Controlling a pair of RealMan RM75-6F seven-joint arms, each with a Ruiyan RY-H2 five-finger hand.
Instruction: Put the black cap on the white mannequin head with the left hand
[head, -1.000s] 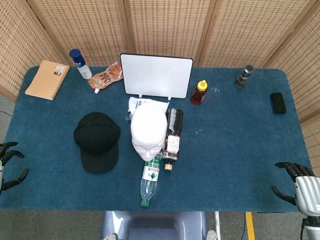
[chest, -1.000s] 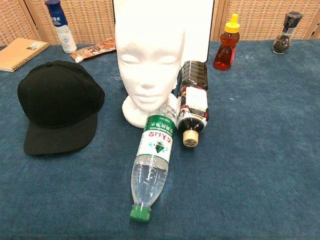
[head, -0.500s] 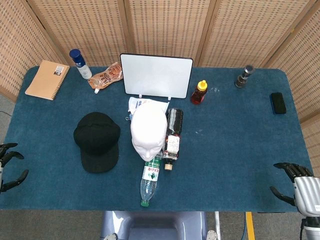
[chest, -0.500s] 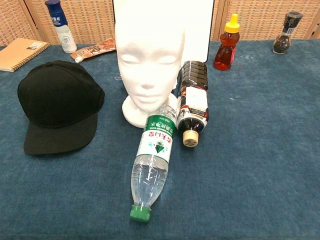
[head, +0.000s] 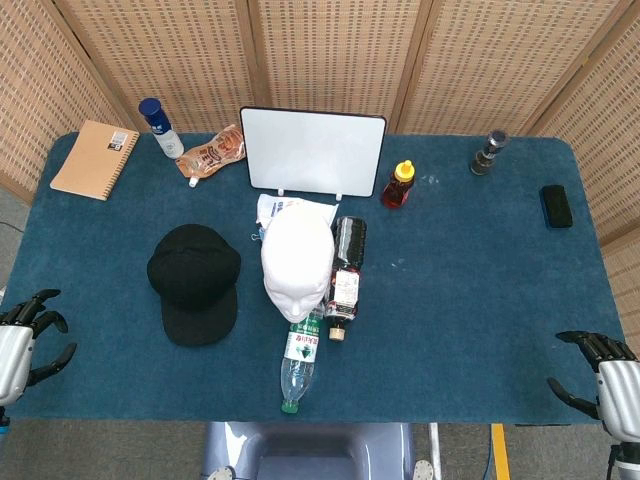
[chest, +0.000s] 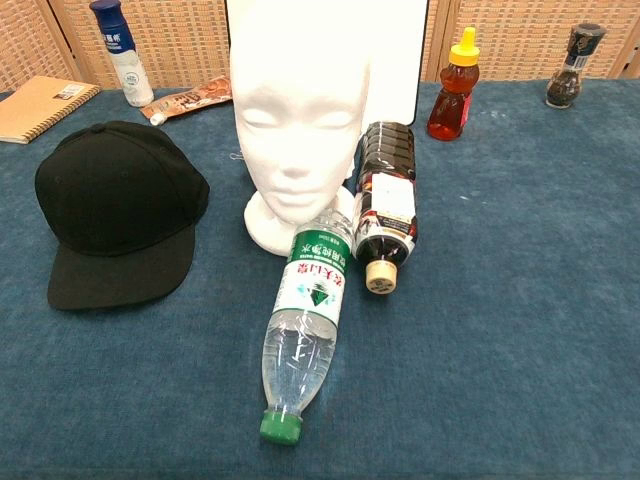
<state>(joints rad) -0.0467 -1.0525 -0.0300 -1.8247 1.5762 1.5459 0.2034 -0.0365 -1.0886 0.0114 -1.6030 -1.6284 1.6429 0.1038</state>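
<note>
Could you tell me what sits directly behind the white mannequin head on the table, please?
Behind the white mannequin head lies a white packet with blue print, partly covered by the head. Further back stands a whiteboard. From the chest view the head hides the packet entirely.

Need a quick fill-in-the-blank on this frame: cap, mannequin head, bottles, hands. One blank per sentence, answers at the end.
1. The black cap lies on the blue table, not yet on the white mannequin ___.
2. The water bottle lying in front of the mannequin head has a ___ screw cap.
3. The left hand at the table's near edge holds ___.
4. The dark bottle lies on its ___, and the right hand is far from it.

Missing words: head; green; nothing; side
</note>
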